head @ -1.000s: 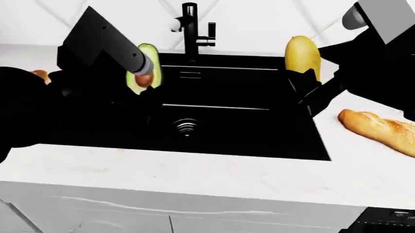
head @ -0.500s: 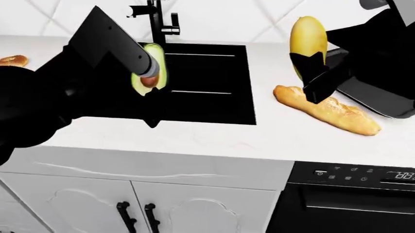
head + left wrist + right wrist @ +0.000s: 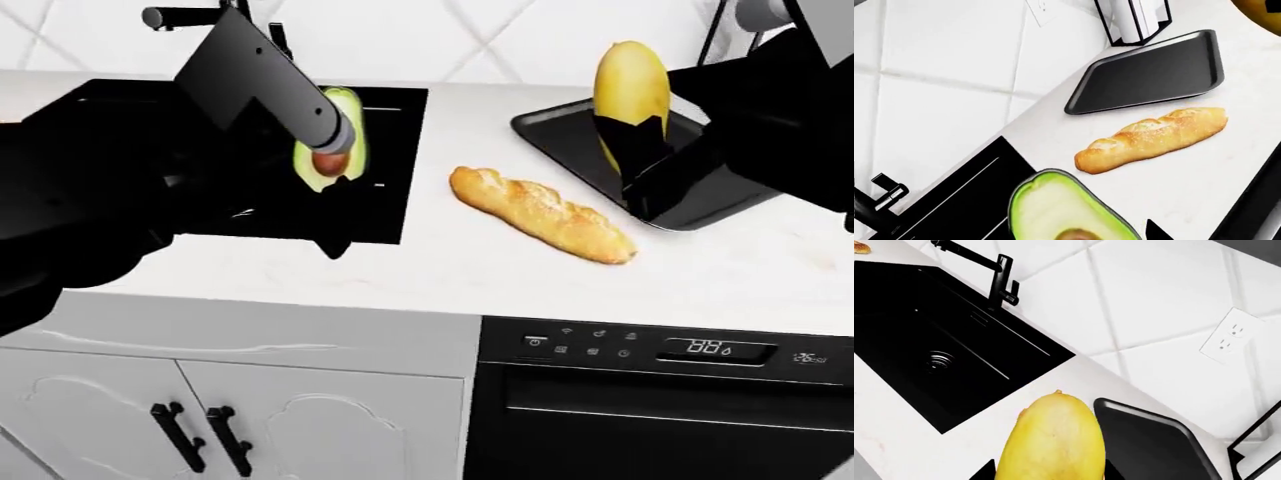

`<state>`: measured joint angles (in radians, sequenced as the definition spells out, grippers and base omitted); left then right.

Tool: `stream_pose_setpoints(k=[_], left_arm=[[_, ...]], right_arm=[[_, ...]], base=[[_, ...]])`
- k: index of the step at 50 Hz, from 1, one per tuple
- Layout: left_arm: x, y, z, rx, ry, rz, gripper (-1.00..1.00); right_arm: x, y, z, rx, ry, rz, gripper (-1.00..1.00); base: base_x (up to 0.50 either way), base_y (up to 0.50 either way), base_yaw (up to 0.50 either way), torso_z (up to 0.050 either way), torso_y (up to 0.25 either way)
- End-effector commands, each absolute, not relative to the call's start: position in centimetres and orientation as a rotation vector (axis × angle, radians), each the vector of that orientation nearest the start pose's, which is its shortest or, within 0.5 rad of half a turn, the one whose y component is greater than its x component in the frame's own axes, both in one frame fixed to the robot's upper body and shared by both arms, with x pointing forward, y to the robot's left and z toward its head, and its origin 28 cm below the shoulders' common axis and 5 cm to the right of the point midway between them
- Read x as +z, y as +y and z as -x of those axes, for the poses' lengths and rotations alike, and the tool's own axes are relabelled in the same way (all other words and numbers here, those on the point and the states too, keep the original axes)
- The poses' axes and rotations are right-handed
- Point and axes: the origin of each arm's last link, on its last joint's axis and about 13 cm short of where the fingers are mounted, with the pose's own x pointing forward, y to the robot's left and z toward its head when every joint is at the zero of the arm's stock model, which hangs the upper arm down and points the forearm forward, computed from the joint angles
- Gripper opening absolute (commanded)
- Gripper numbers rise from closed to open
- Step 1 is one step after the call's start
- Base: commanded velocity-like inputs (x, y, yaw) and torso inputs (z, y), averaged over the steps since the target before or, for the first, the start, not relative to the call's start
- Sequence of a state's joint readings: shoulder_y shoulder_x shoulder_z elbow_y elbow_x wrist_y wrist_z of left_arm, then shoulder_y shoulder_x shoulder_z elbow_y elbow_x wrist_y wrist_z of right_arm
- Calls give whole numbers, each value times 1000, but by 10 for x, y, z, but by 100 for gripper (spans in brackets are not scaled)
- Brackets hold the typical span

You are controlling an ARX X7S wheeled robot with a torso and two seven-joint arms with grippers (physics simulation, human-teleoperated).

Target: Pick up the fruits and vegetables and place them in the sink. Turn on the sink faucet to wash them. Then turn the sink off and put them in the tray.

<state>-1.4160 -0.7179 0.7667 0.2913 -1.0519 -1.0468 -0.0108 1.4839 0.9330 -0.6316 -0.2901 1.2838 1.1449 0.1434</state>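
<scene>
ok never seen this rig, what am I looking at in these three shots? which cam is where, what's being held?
It is a simulated two-armed robot at a kitchen counter. The wide picture comes from its head camera, looking down over both arms; the other two come from cameras by each gripper.

The left gripper holds a halved avocado over the sink's edge; that wrist view shows the same avocado close up. The right gripper holds a yellow fruit above the black tray, also seen close in the right wrist view.

A baguette lies on the white counter between sink and tray. The faucet stands behind the sink.
</scene>
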Motion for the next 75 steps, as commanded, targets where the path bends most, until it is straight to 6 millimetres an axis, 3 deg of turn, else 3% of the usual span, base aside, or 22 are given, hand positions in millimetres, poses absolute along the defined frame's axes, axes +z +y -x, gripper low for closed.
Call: stream_pose_setpoints(k=[1, 22, 64, 75], left_arm=[[315, 237, -288, -616, 56, -512, -100], [314, 237, -288, -618, 57, -512, -100], [314, 234, -289, -619, 66, -530, -100], [313, 225, -309, -635, 122, -544, -100]], right_arm=[[344, -188, -254, 400, 82, 423, -100], [343, -187, -254, 416, 71, 433, -100], [346, -186, -249, 459, 39, 442, -100], [349, -184, -246, 468, 18, 449, -100]], base=[[38, -499, 0, 0, 0], [191, -465, 0, 1, 0], [357, -329, 0, 0, 1], [9, 1, 0, 0, 1]])
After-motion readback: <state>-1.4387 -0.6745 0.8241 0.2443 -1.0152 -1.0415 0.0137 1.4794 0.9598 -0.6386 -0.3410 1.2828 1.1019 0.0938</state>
